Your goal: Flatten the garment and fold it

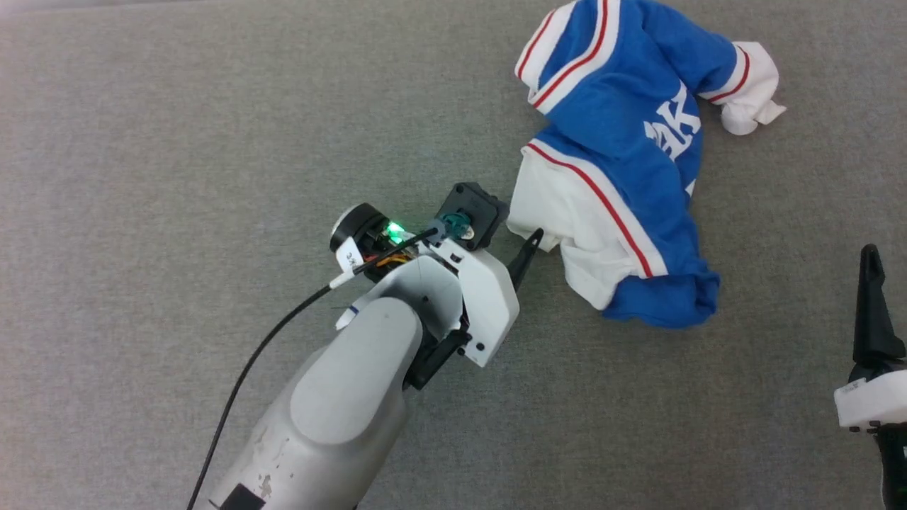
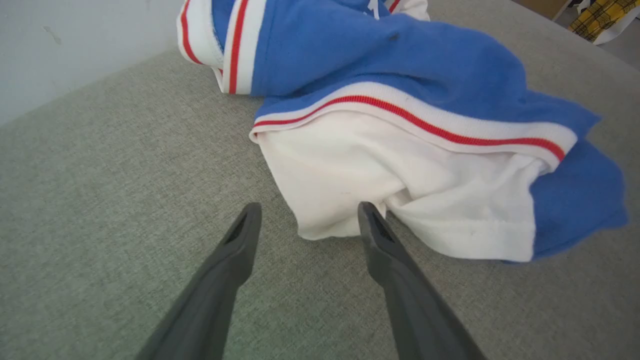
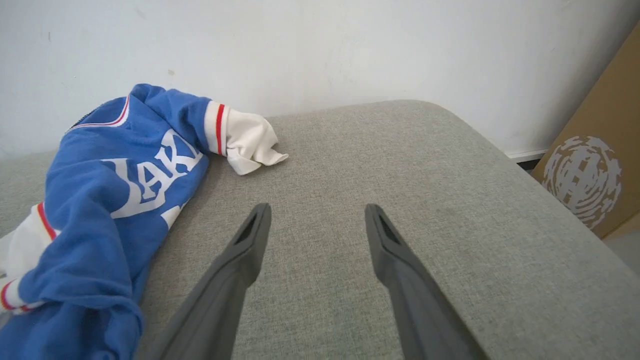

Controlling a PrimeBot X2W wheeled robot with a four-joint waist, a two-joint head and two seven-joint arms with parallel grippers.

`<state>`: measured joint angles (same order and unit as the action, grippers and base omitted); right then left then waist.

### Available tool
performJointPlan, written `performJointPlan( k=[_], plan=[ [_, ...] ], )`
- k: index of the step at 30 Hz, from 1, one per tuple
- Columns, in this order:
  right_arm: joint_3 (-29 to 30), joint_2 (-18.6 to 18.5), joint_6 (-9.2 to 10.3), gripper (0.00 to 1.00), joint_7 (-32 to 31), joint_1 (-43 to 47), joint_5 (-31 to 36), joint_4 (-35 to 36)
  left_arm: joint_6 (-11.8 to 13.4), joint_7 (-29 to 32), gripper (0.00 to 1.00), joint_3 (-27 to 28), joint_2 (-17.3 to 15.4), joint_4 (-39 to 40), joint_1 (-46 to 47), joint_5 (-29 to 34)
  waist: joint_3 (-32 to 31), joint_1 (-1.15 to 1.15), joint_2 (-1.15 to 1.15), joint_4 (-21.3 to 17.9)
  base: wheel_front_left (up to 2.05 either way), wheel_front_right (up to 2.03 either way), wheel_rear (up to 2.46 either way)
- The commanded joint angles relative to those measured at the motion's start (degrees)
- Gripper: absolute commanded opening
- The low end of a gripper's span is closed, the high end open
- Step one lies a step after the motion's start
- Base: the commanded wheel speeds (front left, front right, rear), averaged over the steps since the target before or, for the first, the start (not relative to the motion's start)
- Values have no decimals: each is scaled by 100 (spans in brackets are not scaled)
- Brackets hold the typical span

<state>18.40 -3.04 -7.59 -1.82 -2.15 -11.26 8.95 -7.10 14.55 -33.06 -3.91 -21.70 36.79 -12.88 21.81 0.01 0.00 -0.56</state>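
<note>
Opening of the flattening step. We see the bright blue jersey T-shirt with white sleeve ends, red-striped trim and white letters (image 1: 623, 134) lying crumpled in a heap toward the far right of the grey woven-fabric surface (image 1: 212, 142), with nothing spread and no fold made. The left gripper (image 2: 307, 217), with its two long dark fingers, stands fully open and holds nothing. In the left wrist view one of its tips is at or touching the hem of the nearer white sleeve end (image 2: 350, 165). The other tip is over bare surface just beside it, so a corner of the cloth sits between the jaws. We judge that the next move calls for a slight advance, low to the surface, and a close on that single white edge rather than on bunched layers, before drawing it outward. The right gripper (image 3: 317, 212) is likewise wide open and empty, over bare surface on the T-shirt's right and apart from the cloth. We expect it is needed at the opposite sleeve (image 3: 250, 142) to spread the shirt.
</note>
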Motion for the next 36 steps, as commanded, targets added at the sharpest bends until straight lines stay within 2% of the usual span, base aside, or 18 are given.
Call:
performJointPlan(
  k=[1, 6, 7, 8, 9, 17, 24, 28, 32, 36],
  plan=[
    [3, 16, 10, 100, 43, -68, -40, -33, -37, 7, 100, -15, 3, -57, 126, -23, 90, -1, 0, -88, 0, 0, 0],
    [-33, 16, 10, 100, 87, -103, -75, -144, -8, 65, 100, -71, 28, -349, 233, -83, 144, -1, 0, -142, 0, 0, 0],
    [-44, 16, 10, 100, 96, -116, -81, -166, 8, 92, 48, -94, 32, -418, 251, -78, 147, -1, 0, -148, 0, 0, 0],
    [-55, 16, 10, 100, 105, -127, -86, -187, 31, 88, 3, -106, 36, -474, 268, -74, 148, -1, 0, -155, 0, 0, 0],
    [-68, 16, 10, 100, 111, -138, -92, -204, 52, 93, 0, -114, 39, -533, 280, -81, 144, -1, 0, -161, 0, 0, 0],
    [-20, 16, 10, 100, 121, -124, -62, -303, 103, -166, 0, -2, 72, -558, 182, -502, -65, -1, 0, -74, 0, 0, 0],
    [-19, 16, 10, 100, 63, -1, -44, -328, 383, -395, 0, 642, 37, 445, -601, -1385, -483, -1, 0, 112, 0, 0, 0],
    [26, 16, 10, 100, 7, 106, -45, -313, 665, -193, 0, 1194, -362, 1538, -1590, -1906, -648, -1, 0, 245, 0, 0, 0],
    [35, 16, 10, 100, -65, 225, -66, -278, 1152, 67, 0, 1863, -969, 2726, -2800, -2181, -700, -1, 0, 375, 0, 0, 0],
    [45, 16, 10, 100, -150, 321, -58, -241, 1553, 290, 0, 2575, -1379, 3586, -4007, -2533, -701, -1, 0, 500, 0, 0, 0]
  ],
)
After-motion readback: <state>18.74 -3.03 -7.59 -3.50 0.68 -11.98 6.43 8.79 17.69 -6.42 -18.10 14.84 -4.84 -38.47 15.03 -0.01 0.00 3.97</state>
